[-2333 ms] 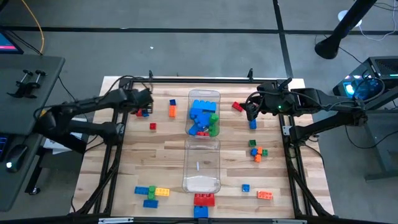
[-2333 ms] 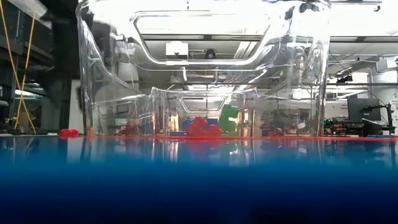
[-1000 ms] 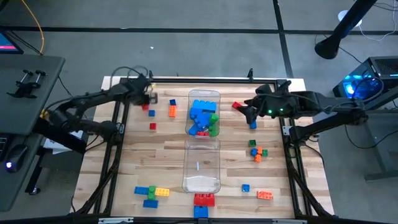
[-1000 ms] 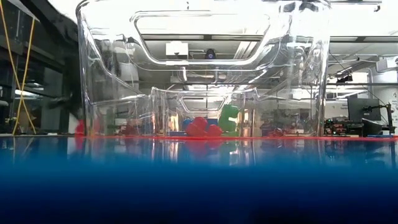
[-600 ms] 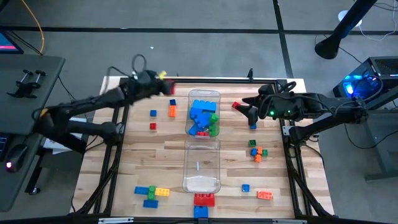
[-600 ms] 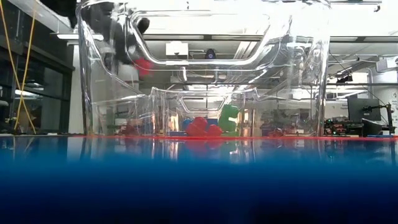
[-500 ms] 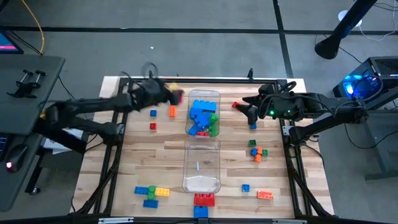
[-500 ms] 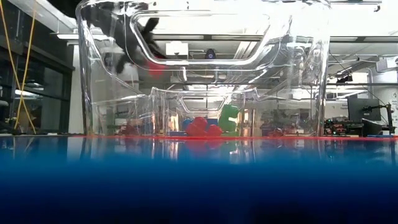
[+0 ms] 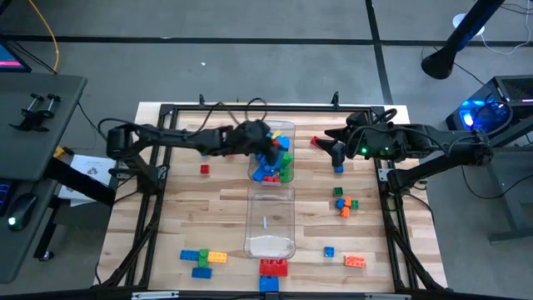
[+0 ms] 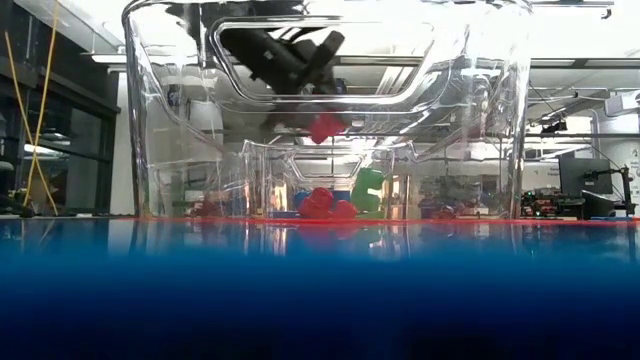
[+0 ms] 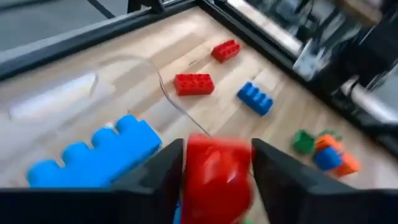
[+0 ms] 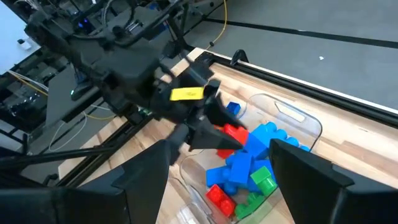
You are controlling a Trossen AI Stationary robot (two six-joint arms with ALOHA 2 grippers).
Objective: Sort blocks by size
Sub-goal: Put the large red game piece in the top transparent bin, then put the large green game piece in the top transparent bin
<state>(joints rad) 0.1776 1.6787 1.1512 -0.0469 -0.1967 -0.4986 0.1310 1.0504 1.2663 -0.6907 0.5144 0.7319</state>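
Hanging between the fingers of the left gripper, a red block sits right over the far clear bin, the one already heaped with big blue, green and red blocks. The fingers sit on either side of the block, jaws part-spread, and I can't tell whether they still pinch it or have just let go. In the low view the red block shows just under the gripper, well above the pile. Doing this drop well looks like staying centred over the bin mouth and opening fully before pulling away. The near bin holds next to nothing. Off to the side, the right gripper hovers with jaws spread and empty near a red block and a blue one on the table.
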